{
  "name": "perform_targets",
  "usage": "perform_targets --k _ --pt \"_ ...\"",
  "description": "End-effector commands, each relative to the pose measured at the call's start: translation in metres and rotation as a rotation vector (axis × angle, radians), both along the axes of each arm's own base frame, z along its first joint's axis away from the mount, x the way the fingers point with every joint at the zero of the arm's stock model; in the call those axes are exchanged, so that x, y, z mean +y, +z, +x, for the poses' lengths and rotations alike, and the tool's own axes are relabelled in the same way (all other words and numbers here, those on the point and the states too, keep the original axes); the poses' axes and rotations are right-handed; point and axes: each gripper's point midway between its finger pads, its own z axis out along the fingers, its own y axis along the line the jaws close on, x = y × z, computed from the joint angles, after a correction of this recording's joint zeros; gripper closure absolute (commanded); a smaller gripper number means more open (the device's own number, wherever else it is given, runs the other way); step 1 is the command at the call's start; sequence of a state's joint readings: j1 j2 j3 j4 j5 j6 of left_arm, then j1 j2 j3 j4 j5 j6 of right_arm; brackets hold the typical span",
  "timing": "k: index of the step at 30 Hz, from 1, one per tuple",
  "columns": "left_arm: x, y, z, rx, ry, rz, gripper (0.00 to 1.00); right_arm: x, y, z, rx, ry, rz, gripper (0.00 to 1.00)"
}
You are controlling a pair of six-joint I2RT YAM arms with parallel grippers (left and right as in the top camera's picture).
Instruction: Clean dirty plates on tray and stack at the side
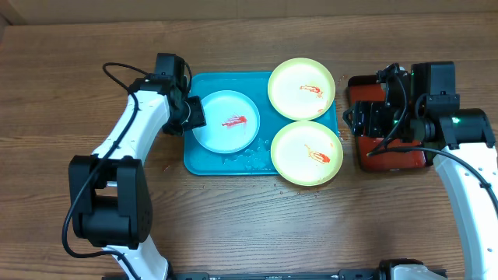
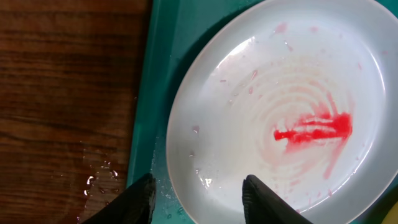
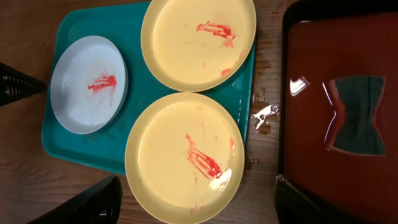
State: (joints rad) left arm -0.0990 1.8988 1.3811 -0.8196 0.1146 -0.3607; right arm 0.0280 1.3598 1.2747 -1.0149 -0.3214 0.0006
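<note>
The turquoise tray holds a pale blue-white plate with a red smear, and two pale yellow-green plates, one at the back and one at the front, both overhanging the tray's right rim. My left gripper is open and straddles the blue-white plate's left rim: one finger is over the tray, the other over the plate. My right gripper is wide open and empty, high over the red tray's left edge. In the right wrist view its fingers frame the front yellow plate.
A red tray with a dark rim stands to the right and holds a dark sponge. Water drops lie on the wood beside the turquoise tray and on the tray's front part.
</note>
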Motion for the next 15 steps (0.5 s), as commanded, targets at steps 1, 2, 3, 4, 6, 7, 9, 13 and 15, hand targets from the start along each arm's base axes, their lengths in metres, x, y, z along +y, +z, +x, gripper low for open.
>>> perform_targets --k 1,2,3,4,6,7,9,13,15 --pt "0.000 -0.008 0.005 0.009 0.019 0.021 0.55 0.001 0.006 0.003 -0.020 0.001 -0.004 0.20" --pt "0.002 -0.012 0.004 0.018 0.036 0.027 0.55 0.001 0.006 0.003 -0.019 0.001 -0.004 0.20" --pt "0.004 -0.017 0.004 0.032 0.053 0.035 0.55 0.001 0.006 0.003 -0.019 0.001 -0.004 0.20" --pt "0.005 -0.021 0.004 0.039 0.057 0.039 0.56 0.001 0.006 0.003 -0.019 0.001 -0.005 0.20" --pt "0.004 -0.035 0.004 0.063 0.055 0.039 0.59 0.001 0.006 0.003 -0.019 0.001 -0.004 0.20" --pt "0.004 -0.039 0.004 0.068 0.054 0.040 0.60 0.001 0.006 0.003 -0.019 0.001 -0.005 0.20" --pt "0.004 -0.049 0.005 0.080 0.054 0.040 0.64 0.001 0.006 0.003 -0.019 0.001 -0.005 0.20" --pt "0.003 -0.051 0.009 0.068 0.054 0.037 0.69 0.001 0.006 0.003 -0.019 0.001 -0.005 0.20" --pt "0.002 -0.050 0.012 0.055 0.053 0.030 0.71 0.001 0.006 0.003 -0.019 0.001 -0.004 0.20"
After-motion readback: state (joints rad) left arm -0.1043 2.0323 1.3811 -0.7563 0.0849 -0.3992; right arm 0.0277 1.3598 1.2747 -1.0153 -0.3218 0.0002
